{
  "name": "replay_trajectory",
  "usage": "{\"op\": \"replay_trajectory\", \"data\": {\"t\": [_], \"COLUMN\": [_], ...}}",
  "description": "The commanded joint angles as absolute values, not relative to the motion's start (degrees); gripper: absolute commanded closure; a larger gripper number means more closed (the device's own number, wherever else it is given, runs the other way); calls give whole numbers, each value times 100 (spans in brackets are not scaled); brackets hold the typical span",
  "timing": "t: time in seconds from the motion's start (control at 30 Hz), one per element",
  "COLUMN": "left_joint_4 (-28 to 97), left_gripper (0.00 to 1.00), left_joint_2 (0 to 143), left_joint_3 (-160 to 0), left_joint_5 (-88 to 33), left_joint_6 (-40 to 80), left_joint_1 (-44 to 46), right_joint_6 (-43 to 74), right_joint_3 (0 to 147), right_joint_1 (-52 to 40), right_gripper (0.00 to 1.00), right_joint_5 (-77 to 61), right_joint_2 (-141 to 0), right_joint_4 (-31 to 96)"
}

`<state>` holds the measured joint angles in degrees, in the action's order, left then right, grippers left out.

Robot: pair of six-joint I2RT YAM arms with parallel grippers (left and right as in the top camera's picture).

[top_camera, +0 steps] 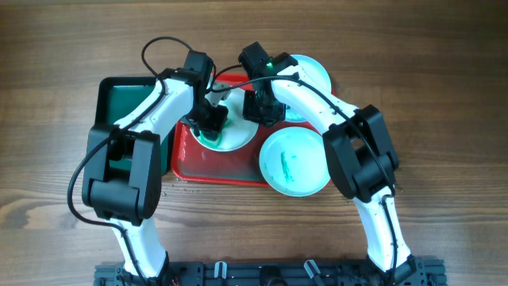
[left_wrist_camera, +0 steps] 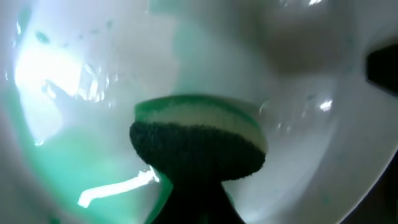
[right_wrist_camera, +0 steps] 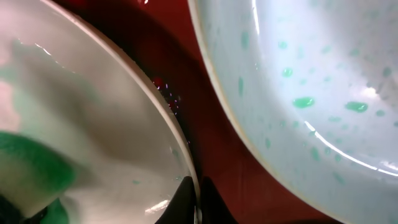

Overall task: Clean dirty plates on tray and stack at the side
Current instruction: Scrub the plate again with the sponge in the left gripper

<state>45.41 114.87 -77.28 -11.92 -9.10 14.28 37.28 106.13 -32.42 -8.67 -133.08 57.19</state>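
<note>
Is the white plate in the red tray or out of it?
In: the white plate sits inside the red tray, red showing past its edge.

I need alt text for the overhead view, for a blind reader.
Two robot arms work over a white plate on a red tray: the left gripper presses a sponge onto it, the right gripper holds its rim. At the tray's right, the nearer turquoise plate is smeared green; the farther turquoise plate is partly hidden.
</note>
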Motion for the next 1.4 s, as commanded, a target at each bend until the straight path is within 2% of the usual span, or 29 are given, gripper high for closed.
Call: {"op": "replay_trajectory", "data": {"t": [0.0, 0.2, 0.33, 0.47, 0.57, 0.67, 0.87, 0.93, 0.97, 1.17, 1.37], "left_joint_4": [3826, 3052, 3155, 3723, 4436, 4845, 4060, 3693, 3382, 3044, 3675], "left_gripper": [96, 96, 96, 96, 96, 96, 96, 96, 96, 96, 96], "left_joint_2": [11454, 11454, 11454, 11454, 11454, 11454, 11454, 11454, 11454, 11456, 11456], "left_joint_3": [-7671, -7671, -7671, -7671, -7671, -7671, -7671, -7671, -7671, -7671, -7671], "left_joint_5": [-919, 1090, 1435, 635, -1208, -2545, -2692, -2379, -1601, 1240, 1398], "left_joint_6": [-187, 1092, 1400, 1214, 255, -434, -384, -281, 150, 1586, 1848], "left_joint_1": [1441, 1437, 1437, 1441, 1441, 1441, 1424, 1426, 1426, 1424, 1470], "right_joint_6": [3745, 3723, 3704, 3625, 3607, 3610, 3601, 3597, 3594, 3592, 3566], "right_joint_3": [10606, 10606, 10606, 10606, 10606, 10606, 10606, 10606, 10606, 10606, 10606], "right_joint_1": [-3225, -3225, -3225, -3225, -3225, -3225, -3225, -3225, -3225, -3225, -3225], "right_gripper": [96, 96, 96, 96, 96, 96, 96, 96, 96, 96, 96], "right_joint_5": [-541, -541, -541, -600, -600, -600, -628, -642, -642, -642, -646], "right_joint_2": [-13404, -13404, -13404, -13404, -13404, -13404, -13404, -13404, -13404, -13404, -13404], "right_joint_4": [5684, 5684, 5684, 5671, 5660, 5660, 5660, 5662, 5660, 5658, 5645]}}
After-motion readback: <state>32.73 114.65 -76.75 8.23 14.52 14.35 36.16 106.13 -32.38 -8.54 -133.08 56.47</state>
